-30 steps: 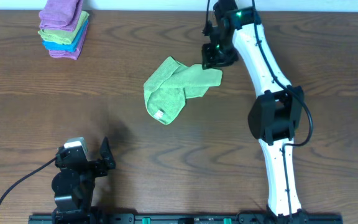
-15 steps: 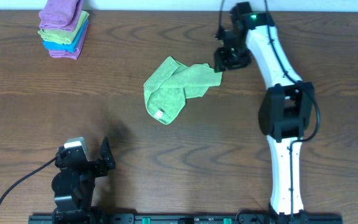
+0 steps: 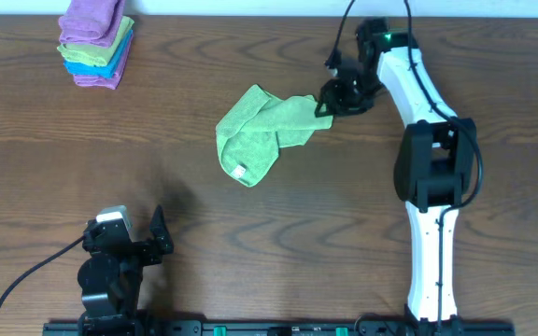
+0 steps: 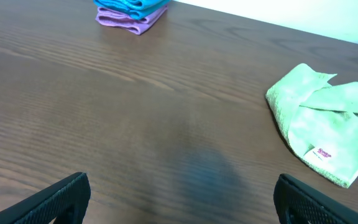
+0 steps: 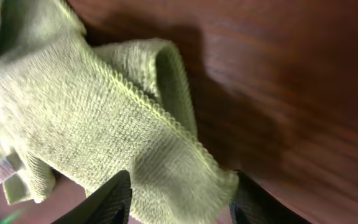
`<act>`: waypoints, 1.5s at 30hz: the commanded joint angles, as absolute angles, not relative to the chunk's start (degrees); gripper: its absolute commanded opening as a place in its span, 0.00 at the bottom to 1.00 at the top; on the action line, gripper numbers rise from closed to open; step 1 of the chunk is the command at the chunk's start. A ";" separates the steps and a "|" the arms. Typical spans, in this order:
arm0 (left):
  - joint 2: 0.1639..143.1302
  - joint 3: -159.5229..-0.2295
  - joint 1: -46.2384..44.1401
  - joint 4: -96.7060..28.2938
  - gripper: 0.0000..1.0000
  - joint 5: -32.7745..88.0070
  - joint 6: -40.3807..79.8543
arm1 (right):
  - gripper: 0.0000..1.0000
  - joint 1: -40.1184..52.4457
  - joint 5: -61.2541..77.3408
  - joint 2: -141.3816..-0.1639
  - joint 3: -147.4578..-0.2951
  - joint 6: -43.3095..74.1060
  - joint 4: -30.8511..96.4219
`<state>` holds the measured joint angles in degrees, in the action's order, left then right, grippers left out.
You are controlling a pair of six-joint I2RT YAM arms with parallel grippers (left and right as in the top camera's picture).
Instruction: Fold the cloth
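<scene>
The lime-green cloth (image 3: 260,131) lies crumpled and partly folded over on the brown table, with its white tag (image 3: 238,171) at the lower left edge. My right gripper (image 3: 328,101) is low at the cloth's right corner. In the right wrist view its fingers (image 5: 179,199) are apart on either side of that corner of the cloth (image 5: 104,124). My left gripper (image 4: 179,199) is open and empty near the table's front left, far from the cloth (image 4: 325,124).
A stack of folded purple, green and blue cloths (image 3: 96,42) sits at the back left corner; it also shows in the left wrist view (image 4: 132,9). The table's far edge runs just behind the right arm.
My right gripper has shifted right and down from above the cloth's right part to its right corner. The cloth and the left arm have not moved.
</scene>
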<state>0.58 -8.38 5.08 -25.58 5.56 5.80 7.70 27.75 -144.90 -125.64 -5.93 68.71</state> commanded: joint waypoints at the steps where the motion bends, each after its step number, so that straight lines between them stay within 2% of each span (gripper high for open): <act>1: 0.25 -7.40 4.84 -26.00 0.95 4.91 6.02 | 0.41 8.12 30.48 -145.43 -124.51 -6.87 68.23; 4: 0.25 -7.40 4.84 -26.00 0.95 4.91 6.02 | 0.21 8.12 30.48 -145.43 -124.70 -5.67 67.46; 9: 0.25 -7.40 4.84 -25.98 0.95 4.91 6.00 | 0.03 8.14 30.44 -145.40 -127.81 -3.64 66.94; 21: 0.25 -7.40 4.84 -26.00 0.95 4.91 6.00 | 0.01 9.23 29.98 -145.40 -142.91 -1.74 67.35; 23: 0.25 -7.40 4.84 -26.00 0.95 4.91 6.00 | 0.01 9.82 29.12 -145.40 -144.73 -1.76 64.77; 27: 0.25 -7.40 4.84 -26.00 0.95 4.91 6.00 | 0.02 11.11 22.94 -145.43 -144.70 2.26 51.09; 28: 0.25 -7.40 4.86 -26.00 0.95 4.91 6.00 | 0.09 11.46 20.40 -145.43 -144.40 3.99 47.16; 29: 0.25 -7.40 4.84 -26.00 0.95 4.91 6.02 | 0.32 11.79 17.89 -145.43 -144.29 5.67 43.79; 30: 0.25 -7.40 4.84 -26.00 0.95 4.91 6.02 | 0.67 12.03 16.16 -145.43 -144.29 7.05 41.65; 31: 0.25 -7.40 4.84 -26.00 0.96 4.91 6.00 | 0.88 12.21 15.00 -145.43 -144.29 8.01 40.07; 33: 0.25 -7.40 4.84 -26.00 0.95 4.91 6.00 | 0.98 12.43 14.35 -145.40 -144.33 8.12 39.68; 39: 0.25 -7.40 4.86 -26.00 0.96 4.91 6.00 | 0.99 11.92 14.35 -145.40 -144.33 6.76 49.98; 40: 0.25 -7.40 4.84 -26.00 0.95 4.91 6.02 | 0.97 11.92 14.35 -145.40 -144.33 6.00 52.12; 42: 0.25 -7.40 4.84 -26.00 0.95 4.91 6.00 | 0.84 11.94 14.37 -145.40 -144.31 5.61 57.04; 43: 0.25 -7.40 4.84 -26.00 0.95 4.91 6.00 | 0.67 12.25 14.35 -145.43 -144.31 4.73 59.53; 44: 0.25 -7.40 4.84 -26.00 0.95 4.91 6.00 | 0.20 12.78 14.37 -145.43 -144.31 3.86 62.15; 45: 0.25 -7.40 4.84 -26.00 0.95 4.91 6.00 | 0.01 13.67 14.31 -145.43 -144.31 1.85 64.51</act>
